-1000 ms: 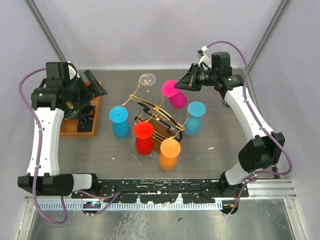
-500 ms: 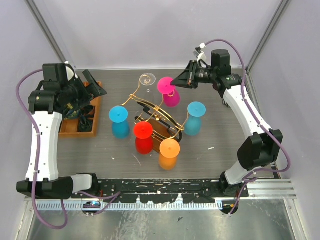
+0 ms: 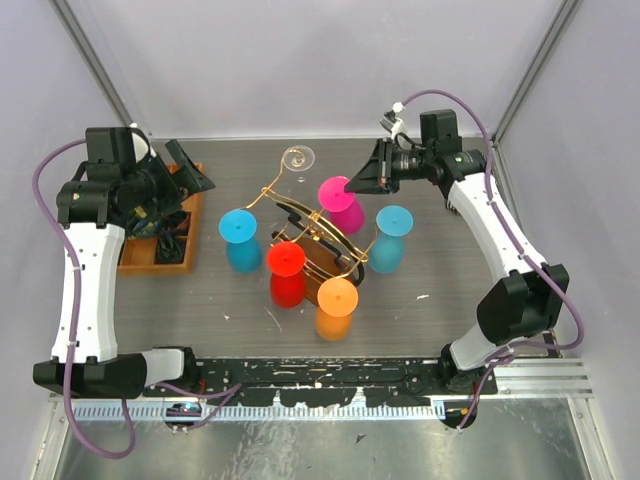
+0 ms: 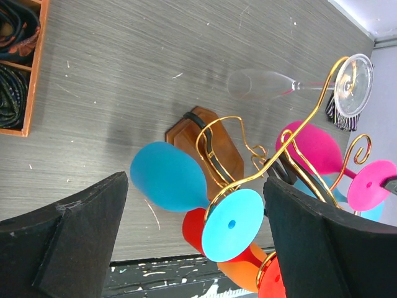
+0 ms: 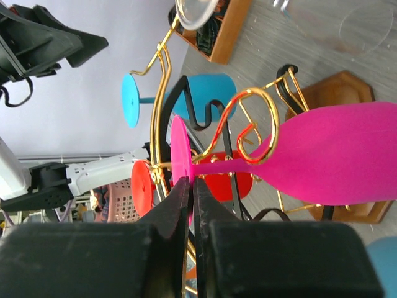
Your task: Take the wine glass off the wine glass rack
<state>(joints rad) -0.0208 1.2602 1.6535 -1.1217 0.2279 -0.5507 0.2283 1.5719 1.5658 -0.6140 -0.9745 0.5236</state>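
Right hand (image 5: 191, 186) is clamped shut on the edge of the round foot of the magenta plastic wine glass (image 5: 335, 158) — the glass hangs bowl-down on the gold wire rack with curled scroll arms and dark wooden base (image 5: 341, 93), its stem caught in a scroll on the rack's far-right side. Left hand (image 3: 195, 172) is wide open, holds nothing, and is parked over the orange wooden tray (image 3: 160, 250). To do this well, slide the stem out through the scroll's open side, level and slow — that thin-edge pinch looks likely to twist, and the turquoise glass (image 3: 390, 240) hangs near.
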